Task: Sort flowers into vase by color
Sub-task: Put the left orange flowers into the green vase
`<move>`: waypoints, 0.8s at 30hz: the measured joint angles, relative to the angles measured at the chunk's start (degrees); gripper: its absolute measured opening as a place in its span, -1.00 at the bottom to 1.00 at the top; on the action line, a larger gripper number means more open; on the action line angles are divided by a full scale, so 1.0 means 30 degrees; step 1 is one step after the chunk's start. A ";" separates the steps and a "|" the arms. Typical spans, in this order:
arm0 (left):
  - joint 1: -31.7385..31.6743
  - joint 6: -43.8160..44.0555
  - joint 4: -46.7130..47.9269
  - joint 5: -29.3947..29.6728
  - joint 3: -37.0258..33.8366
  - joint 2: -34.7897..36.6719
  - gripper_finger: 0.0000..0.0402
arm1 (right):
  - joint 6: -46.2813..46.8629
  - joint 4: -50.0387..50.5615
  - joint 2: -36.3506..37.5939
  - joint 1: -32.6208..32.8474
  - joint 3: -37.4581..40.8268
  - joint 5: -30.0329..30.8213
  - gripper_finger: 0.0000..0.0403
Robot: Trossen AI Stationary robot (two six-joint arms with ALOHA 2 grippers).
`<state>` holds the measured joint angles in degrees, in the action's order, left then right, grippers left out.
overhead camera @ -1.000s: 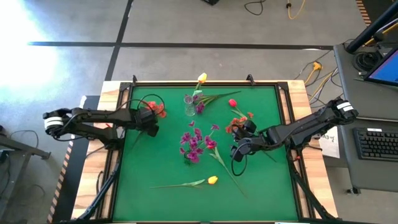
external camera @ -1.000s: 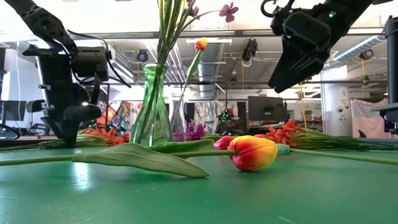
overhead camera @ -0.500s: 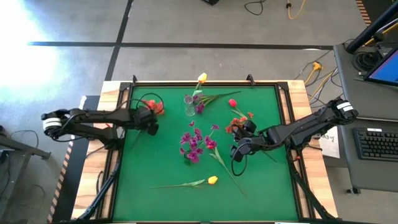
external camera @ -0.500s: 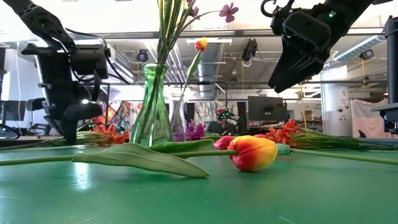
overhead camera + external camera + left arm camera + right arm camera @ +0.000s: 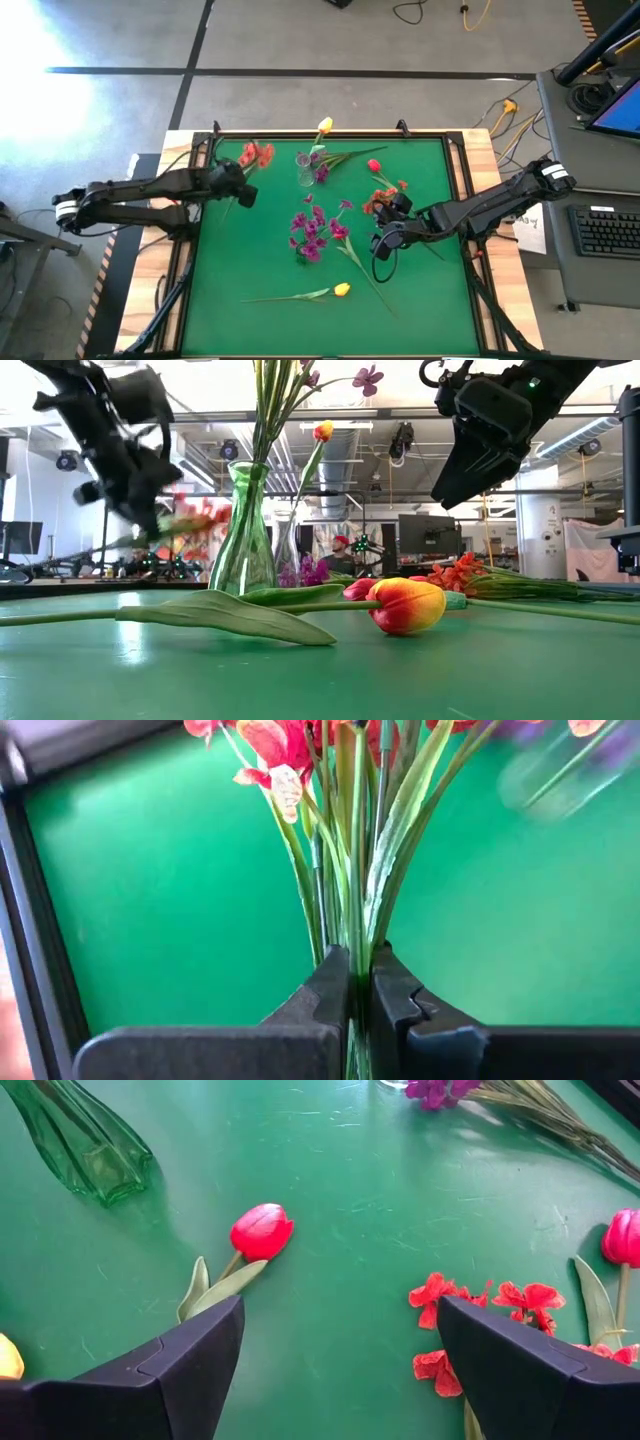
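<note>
Jaws wide over mat (image 5: 380, 1210); pink-red tulip (image 5: 262, 1231) btwn, green vase (image 5: 85, 1145) near.

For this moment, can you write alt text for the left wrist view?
The left hand is shut on the green stems of an orange-red spray, whose red blossoms reach the frame's far edge. Behind it lies the green table mat, with a dark frame rail along one side.

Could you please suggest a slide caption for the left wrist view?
Left gripper shut on the green stems of an orange-red spray, lifted above the green table.
</note>
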<state>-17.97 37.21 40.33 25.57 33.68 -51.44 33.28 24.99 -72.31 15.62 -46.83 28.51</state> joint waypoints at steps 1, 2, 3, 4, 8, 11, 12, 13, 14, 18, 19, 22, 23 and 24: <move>0.0205 -0.0224 -0.0105 0.0279 0.0317 0.0297 -1.00 | -0.0014 0.0000 0.0000 0.0000 0.0006 0.0000 0.59; 0.0446 -0.0463 -0.0234 0.0511 0.0627 0.0616 -1.00 | -0.0015 0.0005 0.0000 0.0000 0.0007 0.0000 0.59; 0.0724 -0.0668 -0.0386 0.0755 0.0932 0.0941 -1.00 | -0.0015 0.0003 0.0000 0.0000 0.0007 0.0000 0.59; 0.1016 -0.0867 -0.0656 0.0894 0.1227 0.1249 -1.00 | -0.0015 0.0000 0.0000 0.0000 0.0007 0.0004 0.59; 0.2605 -0.1883 -0.2528 0.1332 0.1873 0.2523 -1.00 | -0.0015 -0.0001 0.0000 0.0000 0.0007 0.0007 0.61; 0.4029 -0.3158 -0.5026 0.1628 0.1860 0.3409 -1.00 | -0.0015 -0.0008 0.0000 0.0000 0.0007 0.0007 0.62; 0.4534 -0.3599 -0.6075 0.1791 0.1757 0.3675 -1.00 | -0.0015 -0.0015 0.0000 0.0000 0.0007 0.0007 0.62; 0.5064 -0.4122 -0.7135 0.1950 0.1639 0.3924 -1.00 | -0.0017 -0.0015 0.0000 0.0000 0.0007 0.0007 0.62; 0.5572 -0.4719 -0.8313 0.2141 0.1456 0.4132 -1.00 | -0.0019 -0.0015 0.0000 0.0000 0.0007 0.0007 0.62; 0.7347 -0.7044 -1.3140 0.2279 0.0455 0.4684 -1.00 | -0.0015 -0.0059 0.0000 0.0000 0.0007 0.0015 0.62; 0.7698 -0.7536 -1.4281 0.2283 0.0209 0.4748 -1.00 | -0.0015 -0.0073 0.0000 0.0000 0.0007 0.0015 0.62; 0.8595 -0.8744 -1.7755 0.2315 -0.0679 0.4822 -1.00 | -0.0016 -0.0135 0.0000 0.0000 0.0006 0.0015 0.62; 0.8842 -0.9152 -1.8934 0.2315 -0.1020 0.4795 -1.00 | -0.0018 -0.0146 0.0000 0.0000 0.0007 0.0015 0.62; 0.9072 -0.9510 -2.0141 0.2315 -0.1342 0.4721 -1.00 | -0.0022 -0.0146 0.0000 0.0000 0.0007 0.0018 0.62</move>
<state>9.24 8.68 -20.09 32.51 29.66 -37.27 33.21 24.56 -72.31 15.62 -46.81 28.57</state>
